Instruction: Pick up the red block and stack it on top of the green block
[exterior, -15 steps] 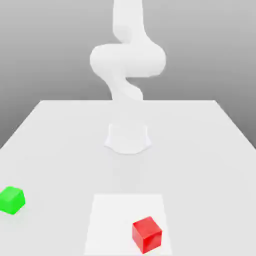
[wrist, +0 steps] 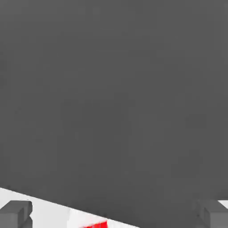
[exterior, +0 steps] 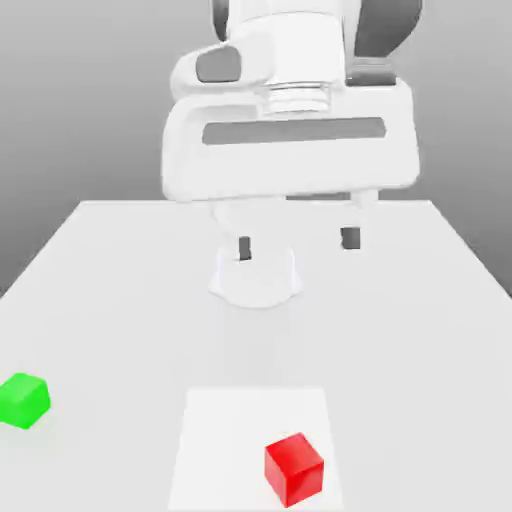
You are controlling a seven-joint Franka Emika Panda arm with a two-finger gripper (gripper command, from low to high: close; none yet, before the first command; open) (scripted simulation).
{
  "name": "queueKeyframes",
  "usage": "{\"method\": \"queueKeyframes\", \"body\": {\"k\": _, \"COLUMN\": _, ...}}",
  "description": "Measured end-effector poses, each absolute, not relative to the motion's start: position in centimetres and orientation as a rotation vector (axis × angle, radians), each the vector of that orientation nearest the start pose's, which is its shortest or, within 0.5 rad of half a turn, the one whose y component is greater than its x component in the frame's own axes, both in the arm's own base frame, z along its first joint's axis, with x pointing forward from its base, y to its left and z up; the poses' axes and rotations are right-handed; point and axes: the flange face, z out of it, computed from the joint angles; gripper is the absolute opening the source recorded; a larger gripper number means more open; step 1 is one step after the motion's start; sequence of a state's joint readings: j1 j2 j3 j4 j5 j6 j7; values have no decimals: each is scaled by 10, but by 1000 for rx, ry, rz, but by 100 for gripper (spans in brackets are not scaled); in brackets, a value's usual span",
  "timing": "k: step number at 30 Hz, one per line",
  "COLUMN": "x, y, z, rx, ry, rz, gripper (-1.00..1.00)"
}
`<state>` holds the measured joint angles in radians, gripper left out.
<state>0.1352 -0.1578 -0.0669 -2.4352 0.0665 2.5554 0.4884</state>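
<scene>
Reaching next, most likely, for the red cube (exterior: 294, 468) on the white square (exterior: 228, 440), well apart from the green cube (exterior: 24, 401) at the exterior view's left. Best to bring the empty, wide-open two-finger gripper (exterior: 298, 243) overhead, square to two opposite faces, then lower straight before closing.

Layout around the red block (exterior: 294, 469)
It rests on the square sheet (exterior: 230, 440); the green block (exterior: 23, 401) lies well apart, toward the exterior view's left.

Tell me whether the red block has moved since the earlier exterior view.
No, the red block sits in the same spot on the white square, near its exterior-view right edge.
</scene>
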Motion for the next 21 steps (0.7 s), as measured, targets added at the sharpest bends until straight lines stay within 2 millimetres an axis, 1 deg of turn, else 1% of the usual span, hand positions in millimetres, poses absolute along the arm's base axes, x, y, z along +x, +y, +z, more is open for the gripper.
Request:
{"method": "queueKeyframes", "body": {"k": 4, "x": 488, "y": 42, "z": 315, "rx": -2996, "ry": 601, "rz": -224, "gripper": 0}}
{"method": "queueKeyframes", "body": {"k": 9, "x": 471, "y": 44, "z": 222, "rx": -3092, "ry": 488, "rz": -33, "gripper": 0}}
{"method": "queueKeyframes", "body": {"k": 14, "x": 467, "y": 44, "z": 155, "rx": -3107, "ry": 467, "rz": -1, "gripper": 0}}
{"method": "queueKeyframes", "body": {"k": 15, "x": 466, "y": 44, "z": 148, "rx": -3107, "ry": 467, "rz": -1, "gripper": -100}}
{"method": "queueKeyframes", "body": {"k": 20, "x": 466, "y": 44, "z": 148, "rx": -3107, "ry": 467, "rz": 1, "gripper": -100}}
{"method": "queueKeyframes", "body": {"k": 21, "x": 466, "y": 44, "z": 144, "rx": -3107, "ry": 468, "rz": 1, "gripper": -100}}
